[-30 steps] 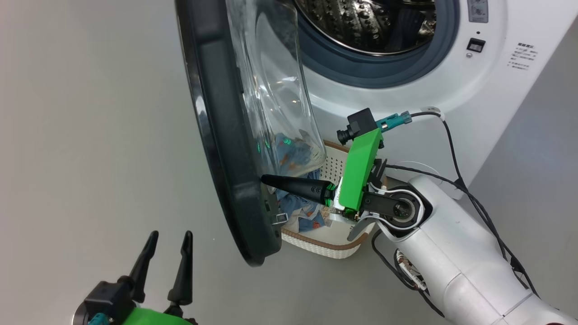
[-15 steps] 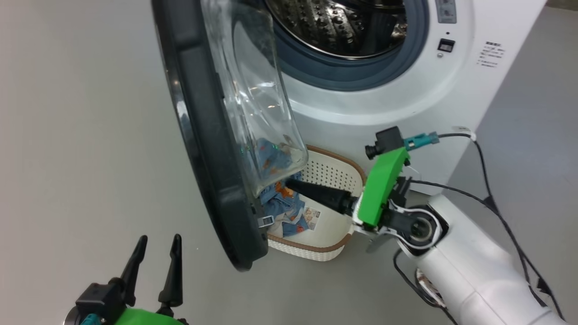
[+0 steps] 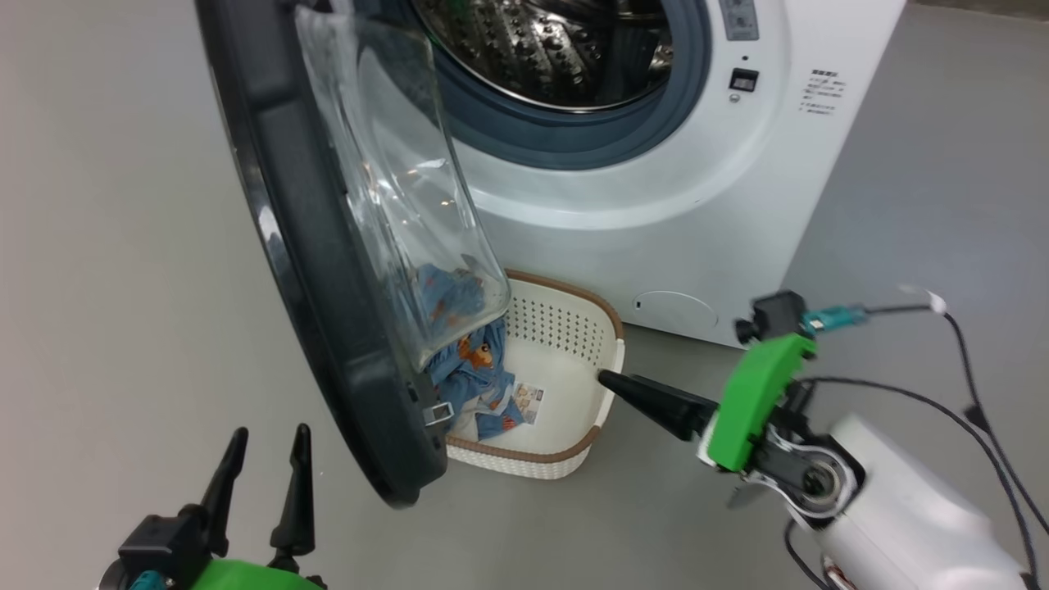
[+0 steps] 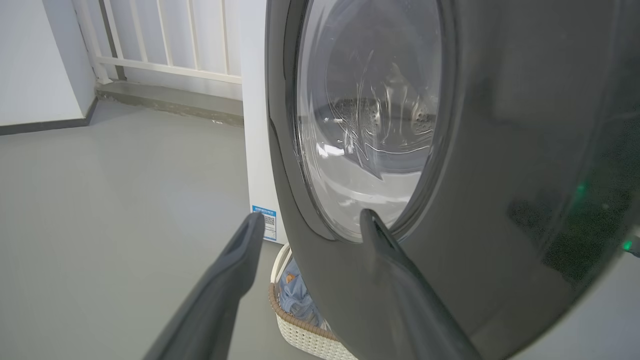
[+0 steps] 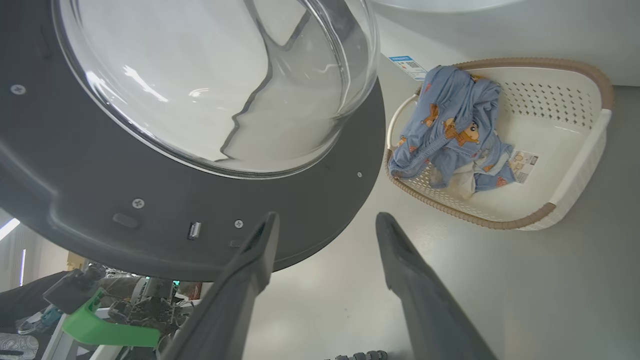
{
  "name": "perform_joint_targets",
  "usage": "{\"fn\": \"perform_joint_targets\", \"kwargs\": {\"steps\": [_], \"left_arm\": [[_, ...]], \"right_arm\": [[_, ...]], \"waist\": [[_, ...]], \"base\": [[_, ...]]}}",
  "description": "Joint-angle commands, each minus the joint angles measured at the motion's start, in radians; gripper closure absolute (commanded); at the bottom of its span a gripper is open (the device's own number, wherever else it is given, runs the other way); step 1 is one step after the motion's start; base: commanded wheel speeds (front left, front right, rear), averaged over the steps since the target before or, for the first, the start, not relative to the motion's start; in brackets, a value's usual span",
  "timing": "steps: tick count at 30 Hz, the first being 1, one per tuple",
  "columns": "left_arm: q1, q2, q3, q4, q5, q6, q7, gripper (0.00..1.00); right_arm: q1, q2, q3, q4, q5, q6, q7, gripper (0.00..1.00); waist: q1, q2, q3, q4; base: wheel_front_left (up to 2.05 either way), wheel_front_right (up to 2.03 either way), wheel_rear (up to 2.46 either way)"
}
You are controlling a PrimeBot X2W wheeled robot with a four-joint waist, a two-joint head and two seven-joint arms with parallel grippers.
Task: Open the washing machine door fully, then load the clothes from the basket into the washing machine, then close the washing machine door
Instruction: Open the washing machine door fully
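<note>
The left tool (image 3: 271,433) and right tool (image 5: 326,217), both spread wide and empty, flank the glossy round black door (image 3: 279,205) with bulging clear glass.

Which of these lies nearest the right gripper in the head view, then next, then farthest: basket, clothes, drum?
1. basket: its right wall is just beside the tips of the right gripper.
2. clothes: in the basket's left end.
3. drum: up inside the washing machine, farthest.

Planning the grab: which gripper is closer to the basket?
The right gripper, beside the basket rim; the left gripper sits across the washing machine door.
</note>
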Motion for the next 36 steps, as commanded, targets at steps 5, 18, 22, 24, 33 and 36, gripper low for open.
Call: {"fn": "perform_joint_targets", "kwargs": {"steps": [5, 18, 22, 24, 33, 36], "left_arm": [[-0.018, 0.031, 0.049, -0.021, 0.017, -0.003, -0.008, 0.0], [0.003, 0.031, 0.065, -0.032, 0.028, -0.003, -0.008, 0.0], [0.008, 0.032, 0.064, -0.034, 0.029, -0.003, -0.008, 0.0], [0.008, 0.033, 0.063, -0.033, 0.03, -0.003, -0.008, 0.0], [0.016, 0.034, 0.066, -0.035, 0.033, -0.003, -0.008, 0.0], [0.018, 0.034, 0.064, -0.035, 0.033, -0.003, -0.008, 0.0]], "right_arm": [[0.072, -0.067, 0.004, -0.023, -0.014, 0.002, -0.117, 0.0], [0.164, -0.188, 0.056, -0.028, -0.12, 0.002, -0.421, 0.0], [0.165, -0.218, 0.091, -0.01, -0.191, 0.002, -0.544, 0.0], [0.16, -0.225, 0.108, 0.008, -0.238, 0.002, -0.585, 0.0], [0.206, -0.165, -0.125, -0.04, -0.57, 0.002, -0.615, 0.0], [0.269, -0.128, -0.235, -0.089, -0.697, 0.002, -0.616, 0.0]], "waist": [[0.0, 0.0, -0.013, -0.032], [0.0, 0.0, -0.031, -0.059], [0.0, 0.0, -0.033, -0.06], [0.0, 0.0, -0.034, -0.06], [0.0, 0.0, -0.045, -0.056], [0.0, 0.0, -0.05, -0.05]], "base": [[0.0, 0.0, 0.0], [0.0, 0.0, 0.0], [0.0, 0.0, 0.0], [0.0, 0.0, 0.0], [0.0, 0.0, 0.0], [0.0, 0.0, 0.0]]}}
